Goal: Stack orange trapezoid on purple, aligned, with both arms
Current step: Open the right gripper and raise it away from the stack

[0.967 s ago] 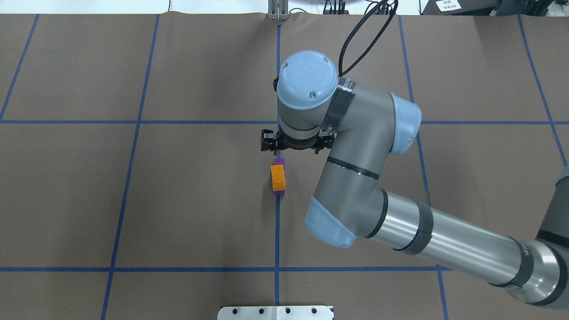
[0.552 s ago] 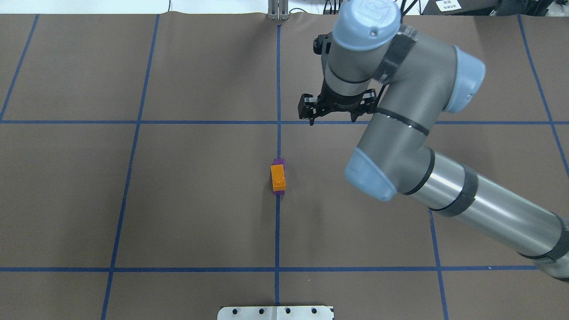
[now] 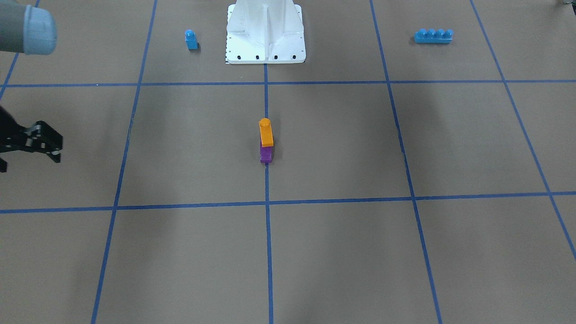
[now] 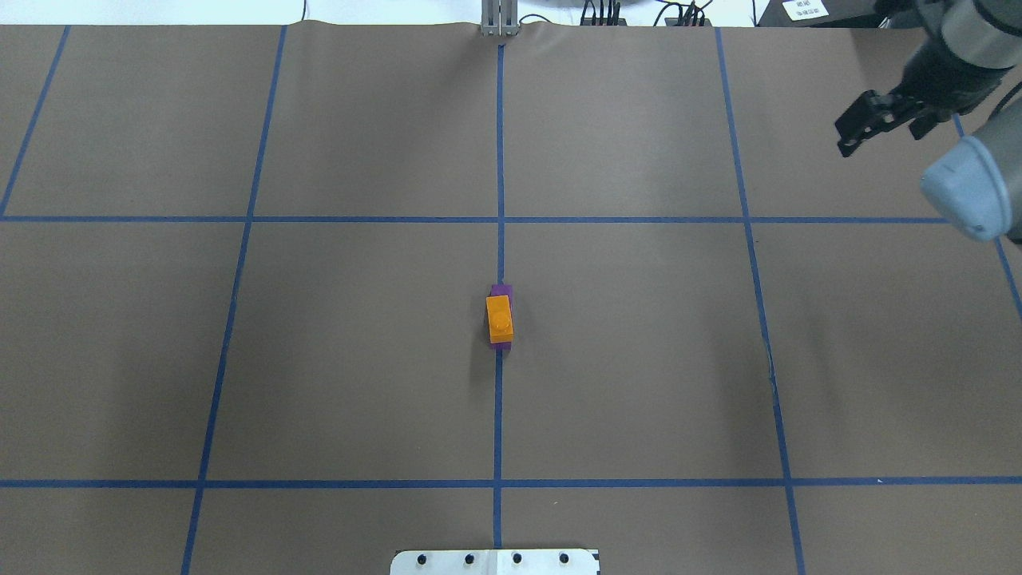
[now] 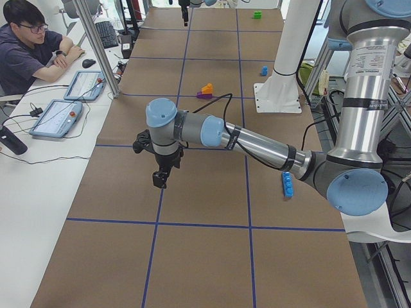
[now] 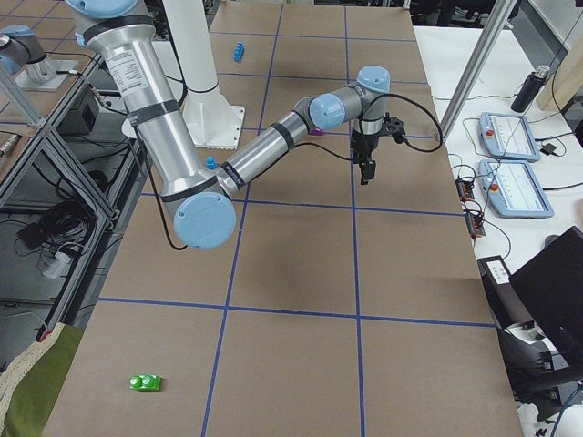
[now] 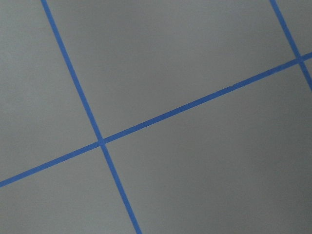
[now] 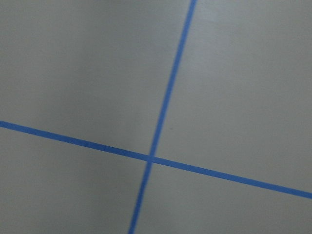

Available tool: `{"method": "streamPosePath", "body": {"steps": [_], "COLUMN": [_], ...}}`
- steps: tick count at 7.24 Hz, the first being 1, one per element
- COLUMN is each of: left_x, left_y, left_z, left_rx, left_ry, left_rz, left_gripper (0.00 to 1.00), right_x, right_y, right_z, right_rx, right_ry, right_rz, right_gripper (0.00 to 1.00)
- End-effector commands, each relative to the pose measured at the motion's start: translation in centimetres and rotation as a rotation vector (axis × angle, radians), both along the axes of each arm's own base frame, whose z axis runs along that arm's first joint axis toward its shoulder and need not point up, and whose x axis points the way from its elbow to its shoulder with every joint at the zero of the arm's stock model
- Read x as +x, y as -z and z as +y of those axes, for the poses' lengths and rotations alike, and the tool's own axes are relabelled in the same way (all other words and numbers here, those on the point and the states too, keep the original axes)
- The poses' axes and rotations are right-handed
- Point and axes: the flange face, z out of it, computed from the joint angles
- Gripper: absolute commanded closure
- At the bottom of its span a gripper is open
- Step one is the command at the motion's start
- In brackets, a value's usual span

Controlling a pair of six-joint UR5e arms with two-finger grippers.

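I see orange trapezoid (image 3: 266, 133) stacked on purple (image 3: 266, 154); right gripper (image 4: 878, 132) jaws wide, empty; left gripper (image 5: 160, 178) jaws wide, empty.

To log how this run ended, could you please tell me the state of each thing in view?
Orange block: upright, seated on the purple block, ungripped.
Purple block: on the table, under the orange one.
Small blue block: upright, alone.
Long blue brick: flat, studs up.
Green block: lying alone.
Right hand: open, empty, away from the blocks.
Left hand: over bare table; open, empty.
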Motion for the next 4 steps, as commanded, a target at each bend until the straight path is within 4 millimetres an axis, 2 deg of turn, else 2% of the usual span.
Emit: {"method": "streamPosePath", "body": {"steps": [1,2,3,4], "left_x": [-2.6,-2.6,-2.8,-3.4], "left_y": [-6.4,-7.6,-7.3,-8.0], "left_z": [4.1,5.1,5.1,6.2], "left_rx": [-0.096,-0.15,-0.117,-0.125], "left_ry": [0.028,0.057,0.069,0.08], "left_rz": [0.013,0.03,0.031,0.024], "left_gripper": [0.0,0.0,0.0,0.0], "right_x": [9.2,10.9,11.5,12.4], "right_y": [-9.2,-12.4,-15.3,-17.9], "right_z": [3.2,5.0,7.0,8.6], "right_rx": [-0.02,-0.06,-0.108,-0.159], "right_ry": [0.052,0.052,0.049,0.035], "right_rz": [0.004,0.017,0.036,0.046], "right_gripper": [0.0,0.0,0.0,0.0]}}
